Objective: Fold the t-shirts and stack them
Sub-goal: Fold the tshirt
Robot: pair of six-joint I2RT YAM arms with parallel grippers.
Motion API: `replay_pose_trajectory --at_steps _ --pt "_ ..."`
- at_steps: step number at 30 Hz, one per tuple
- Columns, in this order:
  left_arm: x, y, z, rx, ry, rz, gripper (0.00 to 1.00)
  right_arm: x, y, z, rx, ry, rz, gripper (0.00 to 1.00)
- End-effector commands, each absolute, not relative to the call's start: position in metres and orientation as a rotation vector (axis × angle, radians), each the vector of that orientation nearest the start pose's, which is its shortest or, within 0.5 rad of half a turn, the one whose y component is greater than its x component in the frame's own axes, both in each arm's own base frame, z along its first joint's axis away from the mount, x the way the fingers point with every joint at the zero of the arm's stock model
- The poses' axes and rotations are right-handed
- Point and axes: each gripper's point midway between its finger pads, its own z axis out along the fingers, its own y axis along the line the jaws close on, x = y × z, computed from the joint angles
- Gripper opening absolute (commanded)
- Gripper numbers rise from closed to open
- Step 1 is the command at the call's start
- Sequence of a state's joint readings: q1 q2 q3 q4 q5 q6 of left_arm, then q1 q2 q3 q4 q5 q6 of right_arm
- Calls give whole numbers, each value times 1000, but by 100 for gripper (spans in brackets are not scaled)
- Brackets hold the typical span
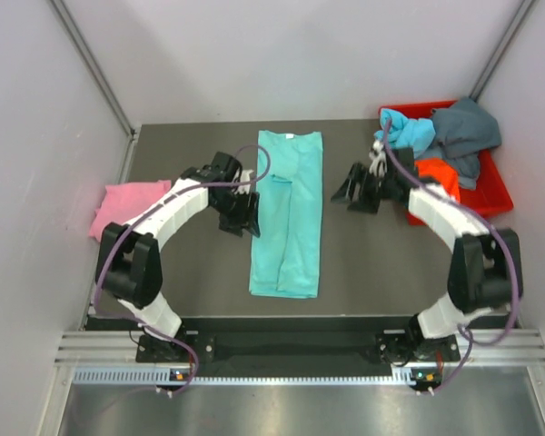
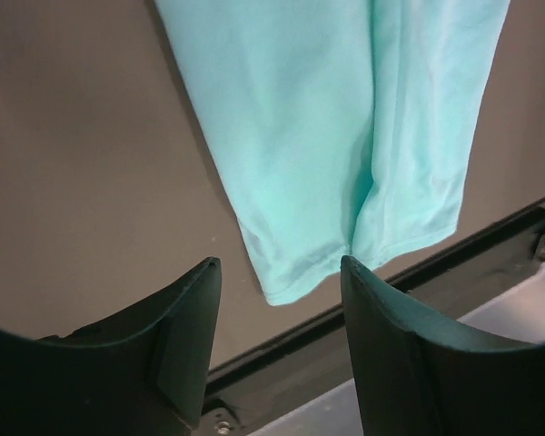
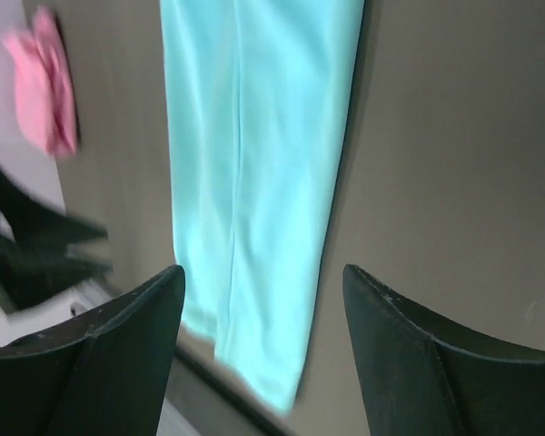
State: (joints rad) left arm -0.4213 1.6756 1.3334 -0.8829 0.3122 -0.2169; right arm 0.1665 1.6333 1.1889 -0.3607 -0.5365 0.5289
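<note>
From above, a red plastic bin (image 1: 495, 195) at the far right of the table (image 1: 372, 254) holds a crumpled light blue t-shirt (image 1: 413, 132), an orange t-shirt (image 1: 439, 173) and a dark grey-blue t-shirt (image 1: 468, 132). A smooth teal t-shirt (image 1: 288, 213) lies mid-table folded into a long strip and a pink t-shirt (image 1: 127, 204) sits by the left wall, with the left gripper (image 1: 241, 218) at the strip's left edge and the right gripper (image 1: 350, 193) between strip and bin. The left wrist view shows dark wedge-shaped fingers (image 2: 182, 345) spread and released over the teal hem; the right wrist view, somewhat blurred, shows its fingers (image 3: 118, 345) likewise parted, seemingly empty.
</note>
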Motion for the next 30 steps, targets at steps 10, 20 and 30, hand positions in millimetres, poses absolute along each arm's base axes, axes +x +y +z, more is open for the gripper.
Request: replay_pose_trajectory --at_steps 10,20,30 --pt "218 -195 76 -127 2950 -950 58 193 184 63 296 2757 1098 69" --pt "200 -188 40 -313 2954 -1009 57 173 222 48 340 2807 1282 66" --pt "192 -185 31 -407 2970 -1013 56 162 241 39 325 2876 1292 64"
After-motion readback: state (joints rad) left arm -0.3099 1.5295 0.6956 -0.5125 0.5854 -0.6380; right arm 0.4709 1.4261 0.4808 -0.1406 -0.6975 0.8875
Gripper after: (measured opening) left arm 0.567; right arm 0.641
